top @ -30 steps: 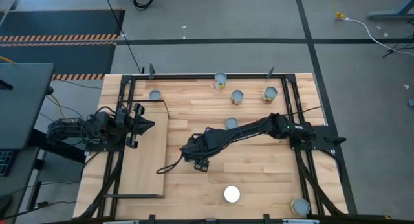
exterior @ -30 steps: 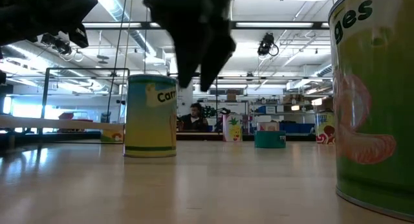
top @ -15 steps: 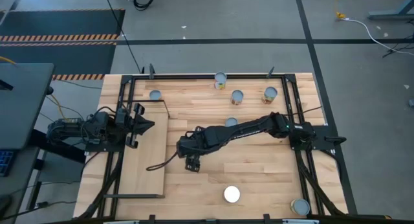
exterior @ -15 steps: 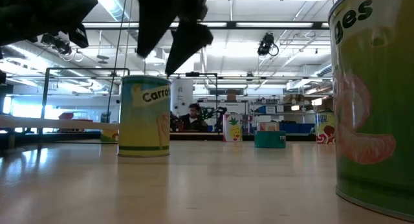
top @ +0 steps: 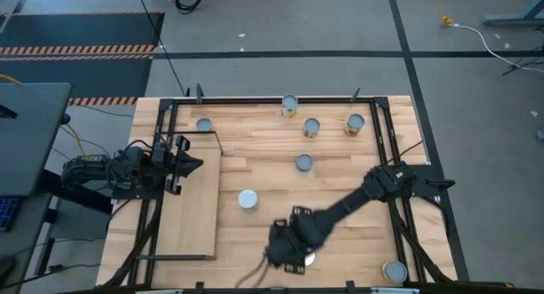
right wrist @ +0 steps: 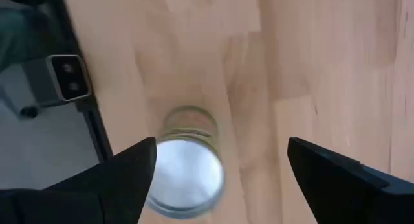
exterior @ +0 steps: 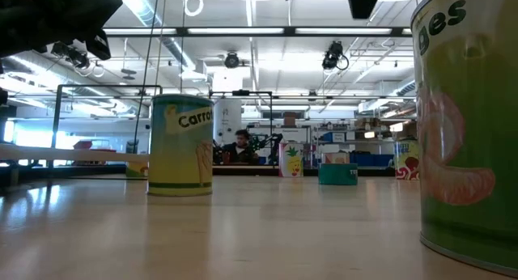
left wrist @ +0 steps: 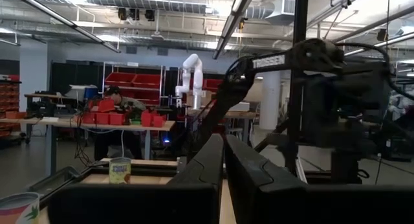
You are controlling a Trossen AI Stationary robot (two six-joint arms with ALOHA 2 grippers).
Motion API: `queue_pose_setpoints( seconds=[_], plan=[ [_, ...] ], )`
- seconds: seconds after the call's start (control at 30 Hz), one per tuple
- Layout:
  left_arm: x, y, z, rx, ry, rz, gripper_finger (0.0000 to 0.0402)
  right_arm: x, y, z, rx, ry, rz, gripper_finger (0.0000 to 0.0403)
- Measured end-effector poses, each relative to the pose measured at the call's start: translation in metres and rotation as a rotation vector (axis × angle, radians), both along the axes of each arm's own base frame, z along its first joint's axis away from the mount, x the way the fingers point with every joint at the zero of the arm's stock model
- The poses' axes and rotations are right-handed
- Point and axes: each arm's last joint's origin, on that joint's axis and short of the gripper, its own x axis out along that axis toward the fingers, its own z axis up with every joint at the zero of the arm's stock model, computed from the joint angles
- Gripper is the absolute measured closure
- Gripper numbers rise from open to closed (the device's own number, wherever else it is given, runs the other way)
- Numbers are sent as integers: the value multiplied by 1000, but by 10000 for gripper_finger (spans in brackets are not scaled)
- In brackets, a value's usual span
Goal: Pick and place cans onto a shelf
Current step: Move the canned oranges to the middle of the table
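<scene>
Several cans stand on the tabletop, three of them at the far side (top: pixel 311 127). One with a carrot label (top: pixel 247 199) (exterior: pixel 180 146) stands upright just right of the shelf (top: pixel 191 217), the pale board at the left. My right gripper (top: pixel 291 253) (right wrist: pixel 217 175) hangs open, pointing down, above a silvery-topped can (right wrist: pixel 186 175) (top: pixel 308 258) near the table's near edge. Its fingers stand either side of the can, higher up and clear of it. My left gripper (top: pixel 185 165) (left wrist: pixel 223 166) waits shut over the shelf's far left part.
A can with an orange-segment label (exterior: pixel 469 126) looms at the right of the low view. Another can (top: pixel 394 271) stands in the near right corner and one (top: pixel 203 124) beyond the shelf's far end. A small grey camera box (right wrist: pixel 68 78) sits at the table's edge beside the can under the gripper.
My right gripper has swung from above the carrot can beside the shelf toward the table's near edge and somewhat to the right, rising as it went. The carrot can first shifted a little toward the left; it now stands uncovered.
</scene>
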Motion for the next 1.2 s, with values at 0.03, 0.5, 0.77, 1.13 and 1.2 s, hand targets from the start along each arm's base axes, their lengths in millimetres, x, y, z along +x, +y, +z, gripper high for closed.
queue_pose_setpoints(
  seconds=[0.03,0.5,0.77,1.13,1.2],
  plan=[
    [0,0,0,0,-1,0,379,-4,8,0,-9,-16,17,43],
    [0,0,0,0,0,0,379,-16,50,-4,-61,-175,321,19],
    [0,0,0,0,0,0,379,-17,48,-28,-99,-92,431,18],
    [0,0,0,0,1,0,379,-18,40,-45,-113,-8,453,19],
    [0,0,0,0,1,0,379,-16,36,-48,-106,7,447,19]
  ],
)
